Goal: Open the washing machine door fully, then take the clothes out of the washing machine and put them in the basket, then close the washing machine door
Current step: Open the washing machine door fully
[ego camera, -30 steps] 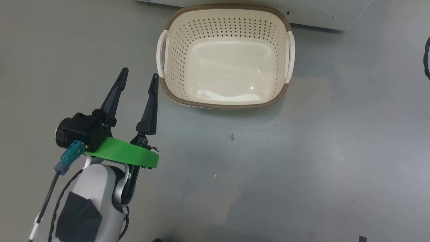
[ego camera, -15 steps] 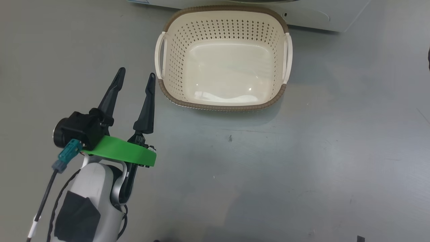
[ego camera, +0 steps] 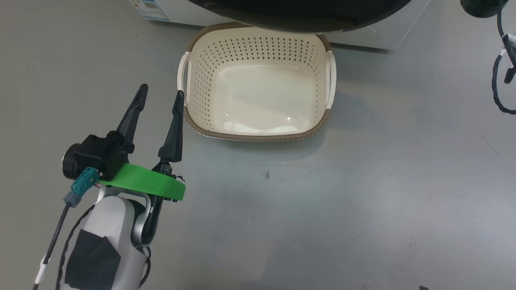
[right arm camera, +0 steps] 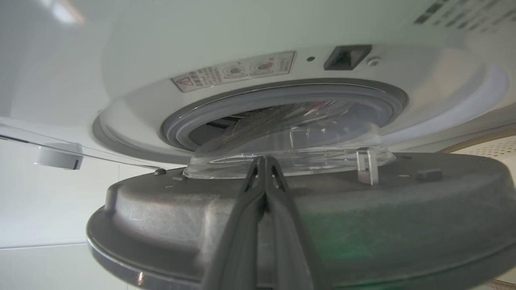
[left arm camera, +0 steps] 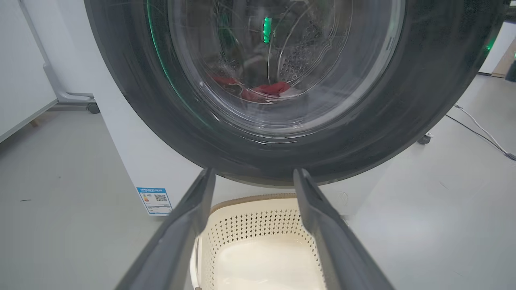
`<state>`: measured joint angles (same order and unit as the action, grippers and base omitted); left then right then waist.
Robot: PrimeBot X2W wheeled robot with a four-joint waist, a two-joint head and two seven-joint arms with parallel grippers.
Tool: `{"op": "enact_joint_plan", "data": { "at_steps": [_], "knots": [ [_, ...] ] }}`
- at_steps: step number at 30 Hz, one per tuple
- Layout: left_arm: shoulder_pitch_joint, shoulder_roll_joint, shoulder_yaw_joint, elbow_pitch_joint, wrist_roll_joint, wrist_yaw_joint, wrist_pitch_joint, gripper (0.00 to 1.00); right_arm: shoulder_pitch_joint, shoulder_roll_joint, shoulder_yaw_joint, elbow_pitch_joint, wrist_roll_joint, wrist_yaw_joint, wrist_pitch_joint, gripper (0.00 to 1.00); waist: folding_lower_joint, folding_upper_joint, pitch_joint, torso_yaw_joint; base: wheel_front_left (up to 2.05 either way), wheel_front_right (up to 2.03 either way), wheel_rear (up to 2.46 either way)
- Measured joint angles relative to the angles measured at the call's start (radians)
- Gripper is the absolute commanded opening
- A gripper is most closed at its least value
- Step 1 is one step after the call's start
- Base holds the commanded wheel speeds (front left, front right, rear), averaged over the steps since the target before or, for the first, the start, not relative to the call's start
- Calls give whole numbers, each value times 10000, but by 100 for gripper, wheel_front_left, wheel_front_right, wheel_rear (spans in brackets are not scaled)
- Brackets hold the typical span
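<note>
Door opening is the step in hand. The washing machine door (right arm camera: 363, 225) stands ajar, its glass bowl (right arm camera: 290, 149) tilted away from the grey rubber ring (right arm camera: 177, 129) of the washing machine (left arm camera: 137, 161).

The right hand (right arm camera: 264, 161) is closed, fingers pressed together, gripping nothing. Its tips lie over the door's inner face at the foot of the bowl; contact cannot be confirmed.

1. Push on the flat inner face, not on the bowl or the latch hook (right arm camera: 367, 163).
2. Follow the hinge arc in one steady sweep until the door is fully swung.
3. Check clearance below: in the head view the door edge overhangs the far rim of the basket (ego camera: 258, 136).
4. Hold the left hand (ego camera: 161, 90) out of the sweep. It is open and empty, hovering over the floor just beside the basket's left handle.

The door is large and round, with a glossy black frame outside and a grey, scuffed inner face. The clothes (left arm camera: 266, 88), red, show through the glass, lying low in the drum. The basket sits empty on the floor directly before the machine.
</note>
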<state>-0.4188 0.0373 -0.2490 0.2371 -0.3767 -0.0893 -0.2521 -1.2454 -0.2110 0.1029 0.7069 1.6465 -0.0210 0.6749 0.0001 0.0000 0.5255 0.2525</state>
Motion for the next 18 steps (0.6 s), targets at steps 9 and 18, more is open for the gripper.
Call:
{"op": "enact_joint_plan", "data": {
  "at_steps": [9,18],
  "knots": [
    [45,-4,56,242,88,0,-2,100,645,113,184,44,169,458,662,0,0,0,-390,-159,0,0,0],
    [176,-6,163,441,280,0,0,100,1421,343,441,27,263,863,1227,0,0,0,-819,-261,0,0,0]
  ]
}}
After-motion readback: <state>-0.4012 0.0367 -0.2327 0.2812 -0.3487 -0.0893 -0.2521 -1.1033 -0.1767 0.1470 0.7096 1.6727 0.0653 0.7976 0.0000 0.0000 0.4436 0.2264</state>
